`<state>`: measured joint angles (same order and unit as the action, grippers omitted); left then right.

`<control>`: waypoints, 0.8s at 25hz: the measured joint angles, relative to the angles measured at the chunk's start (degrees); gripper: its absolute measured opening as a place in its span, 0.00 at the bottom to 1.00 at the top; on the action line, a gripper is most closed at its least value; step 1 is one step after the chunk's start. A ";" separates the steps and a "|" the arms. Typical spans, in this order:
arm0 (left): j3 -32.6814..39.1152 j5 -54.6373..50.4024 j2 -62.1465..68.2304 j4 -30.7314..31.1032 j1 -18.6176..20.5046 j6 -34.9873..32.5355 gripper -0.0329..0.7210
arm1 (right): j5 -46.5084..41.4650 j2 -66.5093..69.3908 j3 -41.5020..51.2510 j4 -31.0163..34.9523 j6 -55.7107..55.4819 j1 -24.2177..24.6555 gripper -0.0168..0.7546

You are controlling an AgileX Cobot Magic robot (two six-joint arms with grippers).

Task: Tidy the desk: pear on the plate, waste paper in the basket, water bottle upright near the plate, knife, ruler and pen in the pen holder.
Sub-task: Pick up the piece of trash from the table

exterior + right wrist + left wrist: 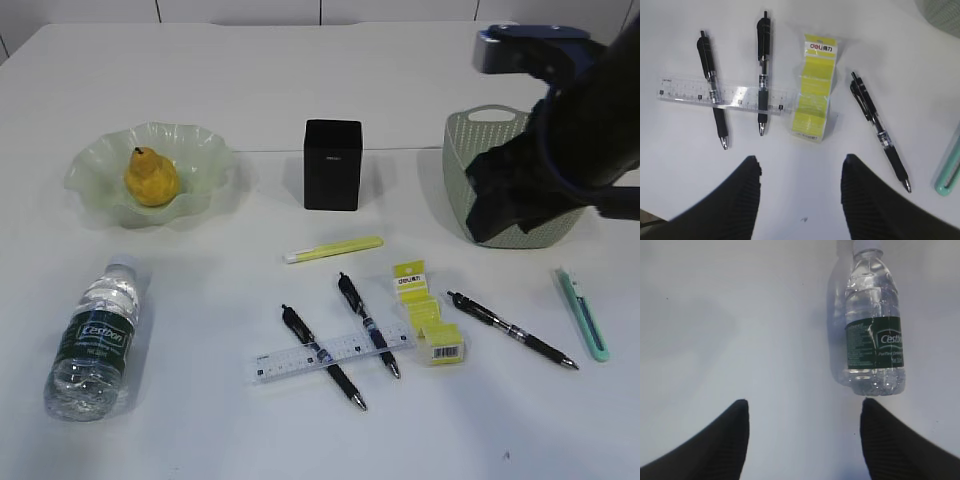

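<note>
Honestly, both pens (712, 85) lie across the ruler (727, 96), so the partly open, empty right gripper (800, 172) could drag them along when grabbing it.

The worktop (200, 430) is plain white. At far left a pale green translucent plate (95, 165) with a wavy rim holds a yellow-orange pear (151, 178). Near left, the water bottle (93, 338) is clear with a dark green label lettered in white and a white cap. The pen holder (332, 164) is solid black. At far right the basket (462, 170) is sage green with a woven texture. A highlighter (332, 249) is yellow and white. The three pens (322, 357) are black with clear barrels, and the ruler (330, 356) is transparent with dark markings. The sticky-note pack (815, 88) is bright yellow (black lettering on top). The knife (582, 312) is mint green. The right claw (801, 185) has ribbed black fingers.
</note>
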<state>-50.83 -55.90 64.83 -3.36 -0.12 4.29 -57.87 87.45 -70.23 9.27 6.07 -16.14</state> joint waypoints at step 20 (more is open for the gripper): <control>0.00 0.00 0.00 0.00 0.00 0.00 0.68 | 0.07 29.56 -12.75 -5.52 -8.62 -4.18 0.54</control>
<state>-50.83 -55.90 64.83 -3.36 -0.12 4.29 -57.80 117.01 -82.99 3.75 -2.55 -20.32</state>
